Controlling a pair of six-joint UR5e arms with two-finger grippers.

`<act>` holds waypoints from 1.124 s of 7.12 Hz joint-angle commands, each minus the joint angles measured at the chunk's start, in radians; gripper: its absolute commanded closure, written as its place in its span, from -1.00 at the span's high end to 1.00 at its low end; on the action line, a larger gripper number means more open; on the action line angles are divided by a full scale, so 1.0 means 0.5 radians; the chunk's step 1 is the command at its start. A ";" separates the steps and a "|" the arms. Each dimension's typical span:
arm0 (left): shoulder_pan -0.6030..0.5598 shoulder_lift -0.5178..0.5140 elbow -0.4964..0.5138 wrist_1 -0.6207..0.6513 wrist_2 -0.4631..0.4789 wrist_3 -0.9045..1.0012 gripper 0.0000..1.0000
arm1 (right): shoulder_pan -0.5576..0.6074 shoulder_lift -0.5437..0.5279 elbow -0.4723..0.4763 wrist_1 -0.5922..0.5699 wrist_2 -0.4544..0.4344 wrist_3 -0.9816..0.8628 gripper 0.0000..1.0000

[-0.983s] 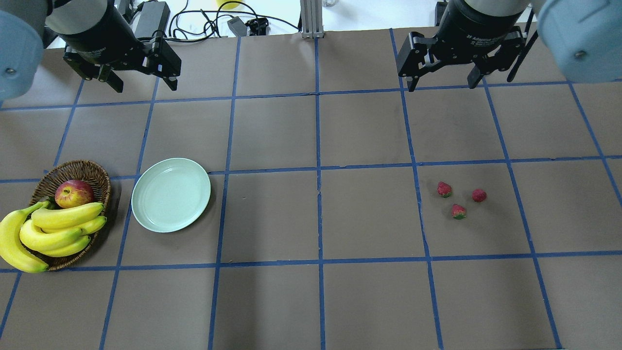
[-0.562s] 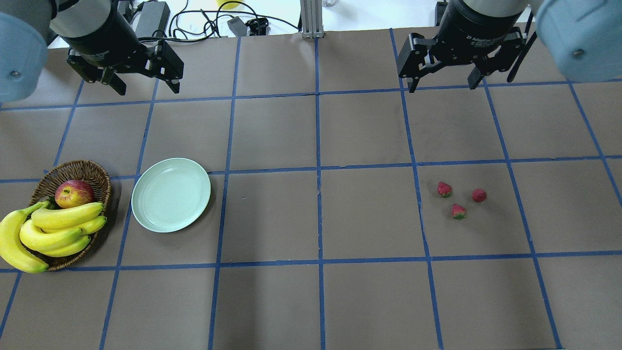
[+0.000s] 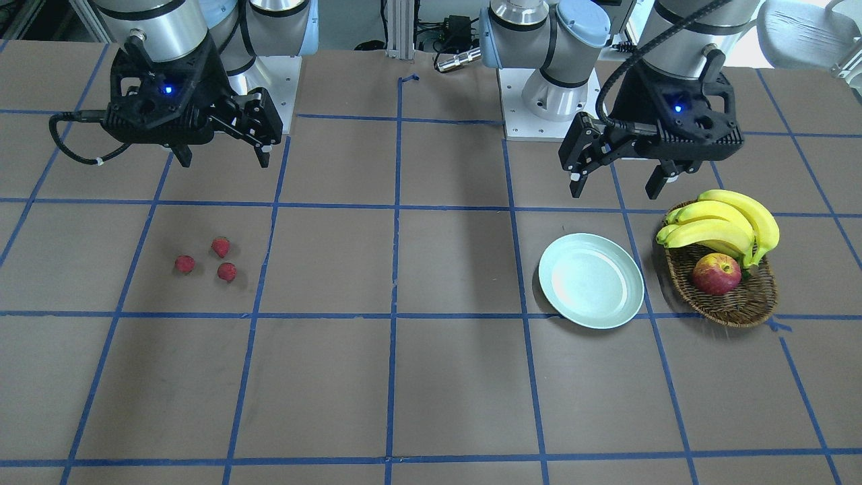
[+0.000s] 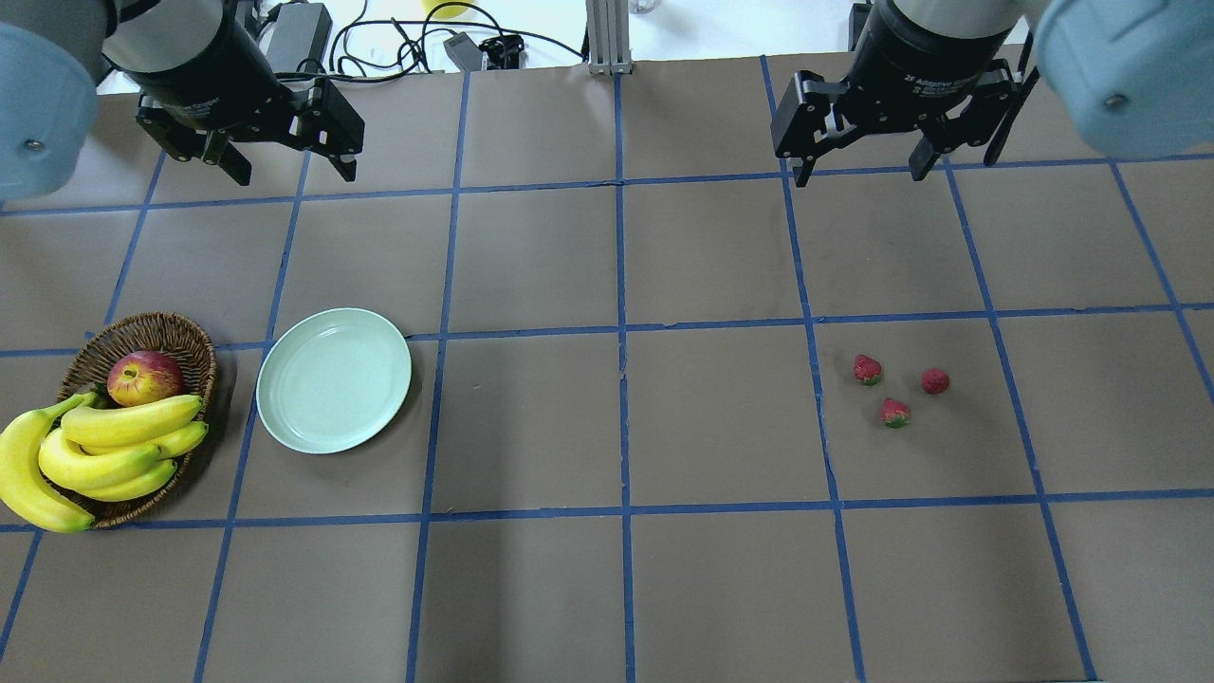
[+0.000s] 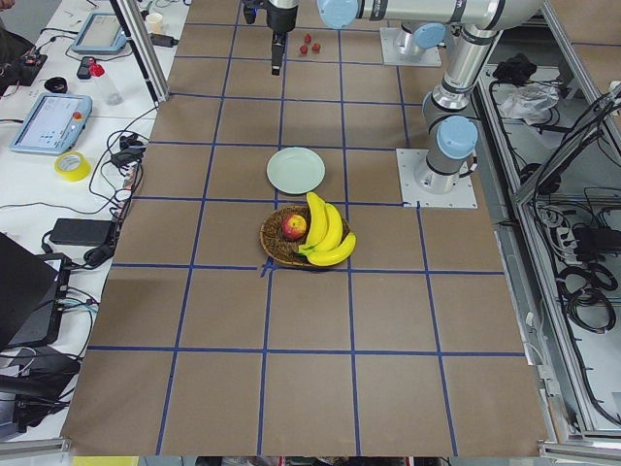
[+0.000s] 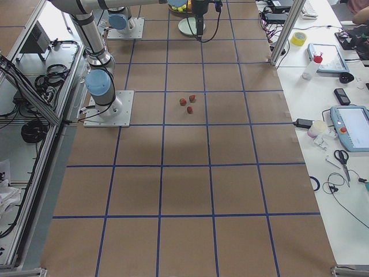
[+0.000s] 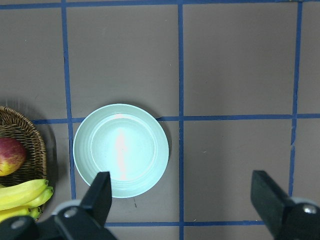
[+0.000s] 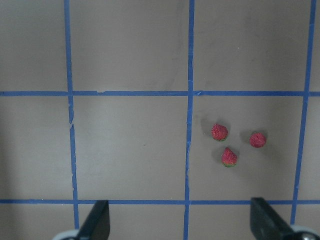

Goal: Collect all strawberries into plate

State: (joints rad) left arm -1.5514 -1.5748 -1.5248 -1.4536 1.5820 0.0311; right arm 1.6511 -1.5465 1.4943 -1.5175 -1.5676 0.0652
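Three small red strawberries (image 4: 894, 384) lie close together on the brown table on the right (in the front view on the left), also in the right wrist view (image 8: 235, 143). The pale mint-green plate (image 4: 334, 379) lies empty on the left (in the front view on the right), also in the left wrist view (image 7: 121, 149). My left gripper (image 4: 292, 171) is open and empty, high above the table behind the plate. My right gripper (image 4: 858, 171) is open and empty, high behind the strawberries.
A brown wicker basket (image 4: 142, 341) with a red-yellow apple (image 4: 144, 377) and a bunch of bananas (image 4: 95, 455) stands left of the plate. Blue tape lines grid the table. Cables and a power brick (image 4: 294, 33) lie beyond the far edge.
Both grippers have shifted slightly, the left a little to the right and the right a little to the left and down. Strawberries and plate have not moved.
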 commanded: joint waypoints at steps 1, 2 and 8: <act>-0.063 0.029 0.009 -0.016 0.011 -0.004 1.00 | 0.011 0.004 0.018 -0.224 -0.009 0.011 1.00; -0.063 0.020 -0.012 -0.013 -0.013 -0.004 1.00 | 0.011 0.004 0.048 -0.254 -0.025 0.017 1.00; -0.054 -0.013 -0.024 0.005 -0.013 0.020 1.00 | -0.068 0.169 0.682 -0.746 -0.025 -0.014 1.00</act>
State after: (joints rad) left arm -1.5837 -1.5731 -1.5362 -1.4568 1.5757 0.0333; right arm 1.6342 -1.4917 1.7351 -1.7812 -1.5818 0.0599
